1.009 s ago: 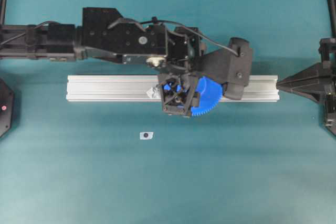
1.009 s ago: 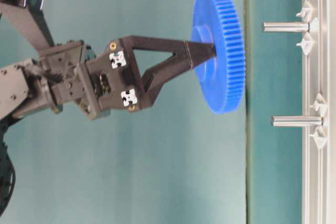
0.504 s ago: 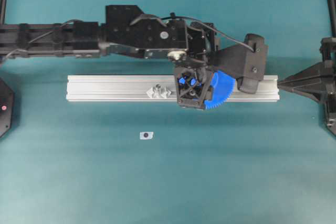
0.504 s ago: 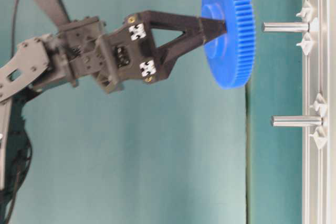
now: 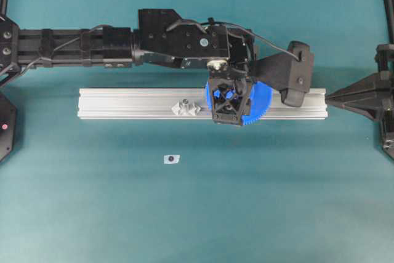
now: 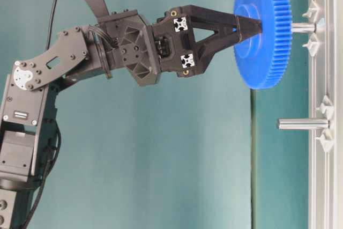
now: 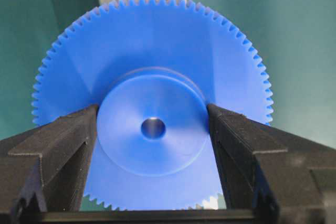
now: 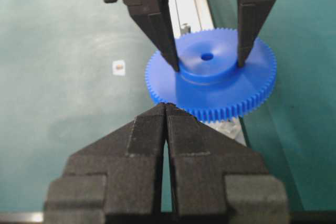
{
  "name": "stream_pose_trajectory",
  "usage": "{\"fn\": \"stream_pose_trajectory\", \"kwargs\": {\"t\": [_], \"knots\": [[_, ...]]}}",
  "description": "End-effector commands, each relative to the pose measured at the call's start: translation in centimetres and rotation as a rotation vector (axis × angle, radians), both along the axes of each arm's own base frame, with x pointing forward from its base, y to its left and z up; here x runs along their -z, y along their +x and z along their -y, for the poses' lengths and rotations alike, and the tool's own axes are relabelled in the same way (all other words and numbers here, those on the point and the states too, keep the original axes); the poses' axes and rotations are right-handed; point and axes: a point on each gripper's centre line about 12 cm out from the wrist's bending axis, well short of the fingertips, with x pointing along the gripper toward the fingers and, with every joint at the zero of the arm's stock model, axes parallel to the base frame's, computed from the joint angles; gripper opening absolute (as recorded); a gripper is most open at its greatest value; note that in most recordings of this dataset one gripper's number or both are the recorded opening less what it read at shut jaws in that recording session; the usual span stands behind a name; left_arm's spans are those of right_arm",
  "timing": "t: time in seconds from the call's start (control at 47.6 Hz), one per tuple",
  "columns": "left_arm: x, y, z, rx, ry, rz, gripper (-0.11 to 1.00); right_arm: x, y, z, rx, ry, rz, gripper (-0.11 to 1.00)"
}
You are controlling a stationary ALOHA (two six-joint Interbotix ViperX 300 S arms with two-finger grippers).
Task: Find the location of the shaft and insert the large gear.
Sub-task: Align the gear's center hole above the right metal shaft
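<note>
My left gripper (image 5: 231,104) is shut on the raised hub of the large gear (image 5: 261,100), a bright blue toothed disc, over the silver rail (image 5: 123,104). In the left wrist view both black fingers (image 7: 73,135) press the hub's sides. Grey metal shows inside the centre hole (image 7: 153,128). Seen from table level, the gear (image 6: 262,52) sits over the tip of the shaft (image 6: 303,27), and only the shaft's lower part shows between gear and rail (image 6: 321,186). My right gripper (image 8: 166,106) is shut and empty, just off the rail's right end (image 5: 329,97).
A second peg (image 6: 303,124) with clear pieces at its base stands on the rail left of the gear (image 5: 186,108). A small white tag with a dark dot (image 5: 172,159) lies on the teal table in front of the rail.
My left arm has carried the gear to the right along the rail and lowered it, so the gear now covers the shaft's tip. The right gripper has not moved.
</note>
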Motion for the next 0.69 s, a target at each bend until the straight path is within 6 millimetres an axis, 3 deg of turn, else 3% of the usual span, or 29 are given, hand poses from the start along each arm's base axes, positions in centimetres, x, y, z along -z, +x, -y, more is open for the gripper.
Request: {"fn": "stream_pose_trajectory", "kwargs": {"t": [0.0,0.462,0.672], "knots": [[-2.4,0.3,-0.3,-0.001,0.012,0.070,0.70,-0.4,0.2,0.1,0.007,0.007,0.008,0.00],[-1.1,0.8,-0.5,-0.003,0.012,0.067,0.70,-0.4,0.2,0.4,0.023,0.005,0.009,0.00],[-1.3,0.6,-2.3,-0.037,0.013,0.069,0.70,-0.4,0.1,0.4,0.025,0.005,0.011,0.00]]}}
